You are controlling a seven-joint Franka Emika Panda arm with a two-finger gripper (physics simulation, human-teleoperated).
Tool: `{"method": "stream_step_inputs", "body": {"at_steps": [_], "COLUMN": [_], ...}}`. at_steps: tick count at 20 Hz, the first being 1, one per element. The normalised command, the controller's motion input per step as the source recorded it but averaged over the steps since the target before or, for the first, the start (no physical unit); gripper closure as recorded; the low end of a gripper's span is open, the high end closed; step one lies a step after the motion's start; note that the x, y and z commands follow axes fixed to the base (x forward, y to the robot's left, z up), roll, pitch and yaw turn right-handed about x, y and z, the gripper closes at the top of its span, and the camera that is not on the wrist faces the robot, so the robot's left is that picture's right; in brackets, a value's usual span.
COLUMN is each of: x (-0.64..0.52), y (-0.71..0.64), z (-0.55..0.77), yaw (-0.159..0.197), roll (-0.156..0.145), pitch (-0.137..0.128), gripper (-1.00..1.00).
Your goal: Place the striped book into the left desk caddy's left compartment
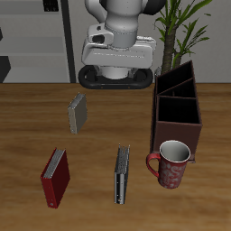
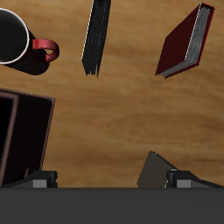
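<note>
The striped book (image 1: 122,174) stands on its edge on the table near the front edge, beside the mug; it also shows in the wrist view (image 2: 96,35). The left desk caddy (image 1: 178,108) is a dark maroon-brown open box with dividers, standing behind the mug; one of its corners shows in the wrist view (image 2: 22,131). My gripper (image 2: 109,178) is open and empty, its fingertips (image 2: 39,178) far apart. It hangs high above the table near the back, over the grey book and well away from the striped book. In the exterior view the arm (image 1: 117,41) is up at the table's back.
A red-and-white mug (image 1: 170,164) stands in front of the caddy, close to the striped book. A thick red book (image 1: 55,177) lies near the front edge. A small plain grey book (image 1: 78,113) lies farther back. A plant (image 1: 185,27) stands behind the caddy.
</note>
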Motion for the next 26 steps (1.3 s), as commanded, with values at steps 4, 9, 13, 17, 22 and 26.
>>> {"method": "stream_step_inputs", "body": {"at_steps": [4, 9, 13, 17, 22, 26], "x": [0.28, 0.30, 0.49, 0.30, 0.36, 0.24], "y": [-0.03, -0.06, -0.06, 0.03, 0.16, 0.07], "z": [0.01, -0.03, -0.08, -0.03, 0.01, 0.01], "yaw": [-0.008, -0.005, -0.037, -0.023, 0.013, -0.013], "roll": [0.001, -0.007, -0.008, 0.011, 0.015, 0.004], "pitch": [-0.003, -0.009, 0.030, 0.005, -0.023, -0.020], "gripper": [-1.00, -1.00, -1.00, -1.00, -1.00, -1.00]}}
